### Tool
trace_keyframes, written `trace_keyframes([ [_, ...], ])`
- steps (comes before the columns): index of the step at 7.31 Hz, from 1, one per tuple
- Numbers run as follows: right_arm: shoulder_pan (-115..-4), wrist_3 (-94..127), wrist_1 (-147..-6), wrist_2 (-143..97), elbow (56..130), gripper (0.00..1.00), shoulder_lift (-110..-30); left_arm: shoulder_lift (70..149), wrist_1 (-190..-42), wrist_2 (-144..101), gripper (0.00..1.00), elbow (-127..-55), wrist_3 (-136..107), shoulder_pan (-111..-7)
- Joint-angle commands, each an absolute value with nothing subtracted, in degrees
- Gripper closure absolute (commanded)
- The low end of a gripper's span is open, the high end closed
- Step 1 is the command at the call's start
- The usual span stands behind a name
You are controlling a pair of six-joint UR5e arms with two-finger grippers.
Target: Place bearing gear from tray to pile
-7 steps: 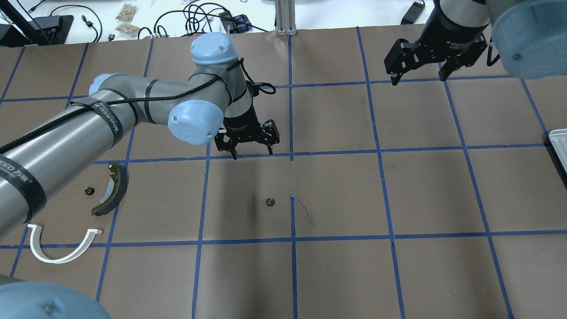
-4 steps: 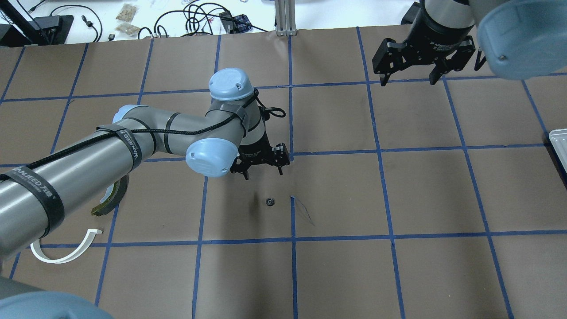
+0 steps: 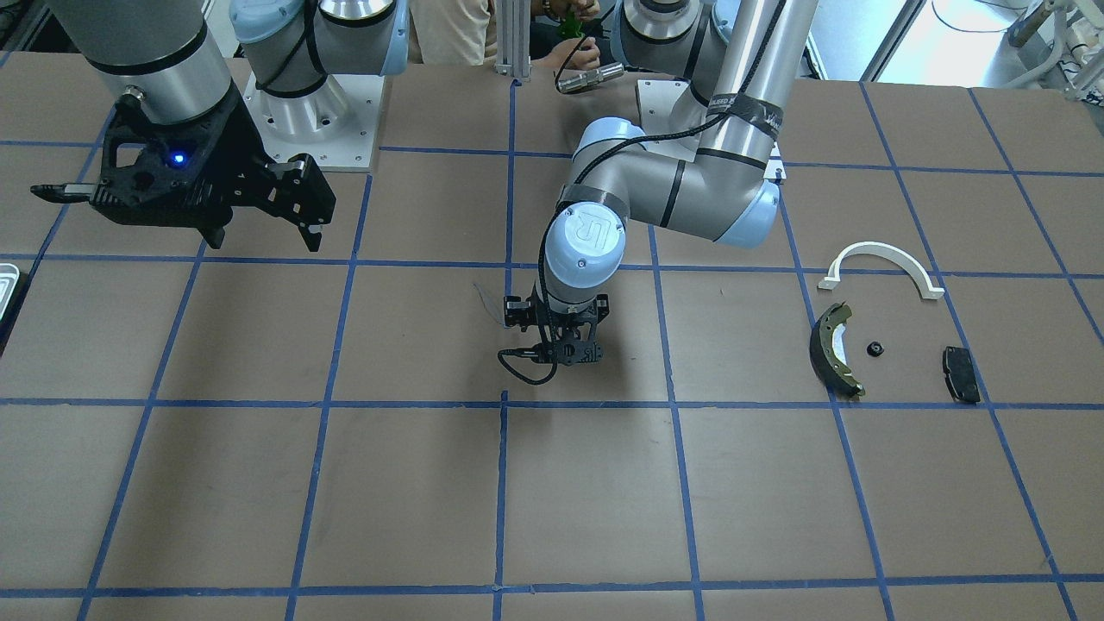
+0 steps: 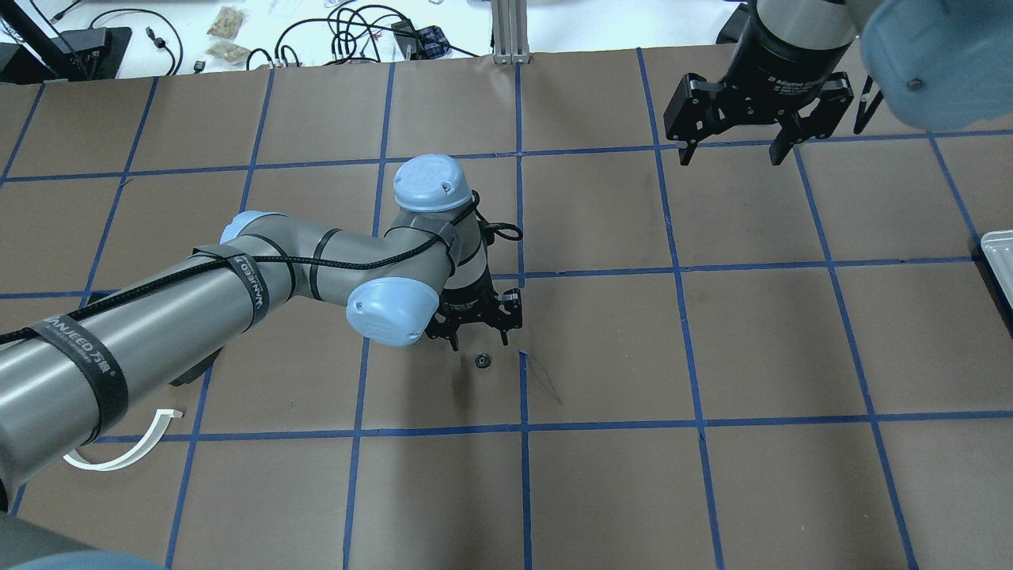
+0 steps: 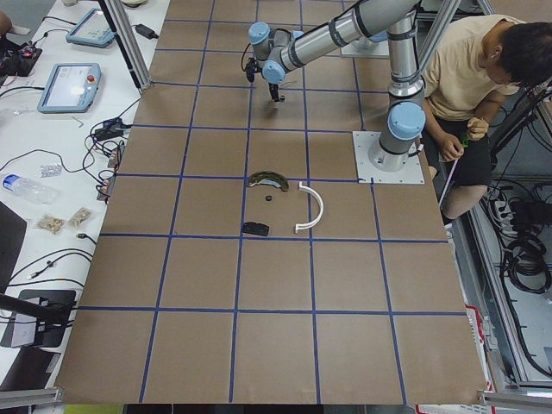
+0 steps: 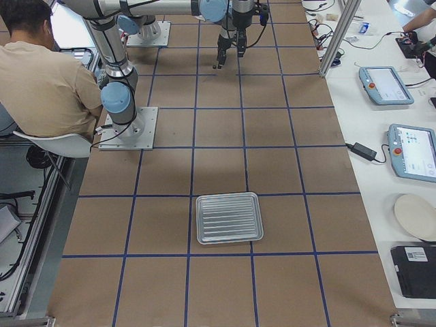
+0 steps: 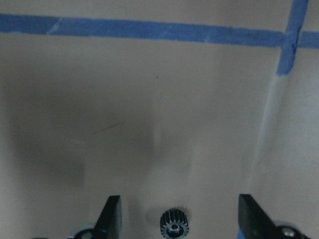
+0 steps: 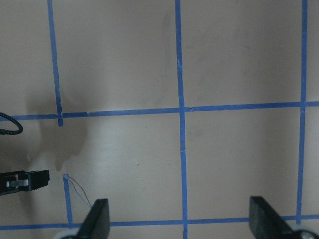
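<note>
A small black bearing gear (image 4: 482,361) lies on the brown table near its middle, outside the tray. My left gripper (image 4: 479,342) is open and hangs just above and behind it. In the left wrist view the gear (image 7: 173,226) sits between the open fingers (image 7: 110,218). My right gripper (image 4: 732,154) is open and empty, high over the far right. The silvery tray (image 6: 229,217) looks empty. The pile holds a white half-ring bracket (image 3: 880,257), a dark brake shoe (image 3: 830,349), a black pad (image 3: 961,373) and another small gear (image 3: 875,349).
The tray's corner (image 4: 999,257) shows at the overhead view's right edge. My left arm (image 4: 158,332) covers part of the pile in that view. A seated person (image 5: 483,78) is behind the robot bases. Cables and tablets lie on the side bench (image 6: 402,116).
My left arm has swung toward the near side and lowered, bringing the open gripper from well behind the gear to just over it. The right gripper shifted slightly left.
</note>
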State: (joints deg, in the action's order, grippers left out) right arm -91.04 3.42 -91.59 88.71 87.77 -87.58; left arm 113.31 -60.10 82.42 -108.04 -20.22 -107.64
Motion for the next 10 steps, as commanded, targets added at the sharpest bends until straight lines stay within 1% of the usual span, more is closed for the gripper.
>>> trace_keyframes([
  [1,-90.62,2.47,-91.05,89.73,88.07,0.00,-87.89,113.55,-60.12,82.36,0.35,-108.37,-20.21,-107.93],
  [3,-90.09,4.21,-90.62,91.13,88.07,0.00,-88.67,113.29,-60.29,82.35,0.40,-108.63,-20.13,-108.11],
  [5,-90.09,2.82,-91.58,92.20,88.33,0.00,-88.68,113.12,-59.94,82.62,0.40,-109.95,-19.78,-107.93],
  [6,-90.09,3.07,-91.67,91.85,88.33,0.00,-88.68,113.20,-59.85,82.53,0.42,-109.95,-19.78,-107.93],
  [8,-90.09,1.07,-91.84,90.80,88.33,0.00,-88.95,113.03,-59.77,82.27,1.00,-109.95,-19.86,-107.93],
  [10,-90.00,0.79,-91.76,90.70,88.33,0.00,-88.95,112.94,-59.77,82.35,1.00,-109.52,-19.34,-107.76],
])
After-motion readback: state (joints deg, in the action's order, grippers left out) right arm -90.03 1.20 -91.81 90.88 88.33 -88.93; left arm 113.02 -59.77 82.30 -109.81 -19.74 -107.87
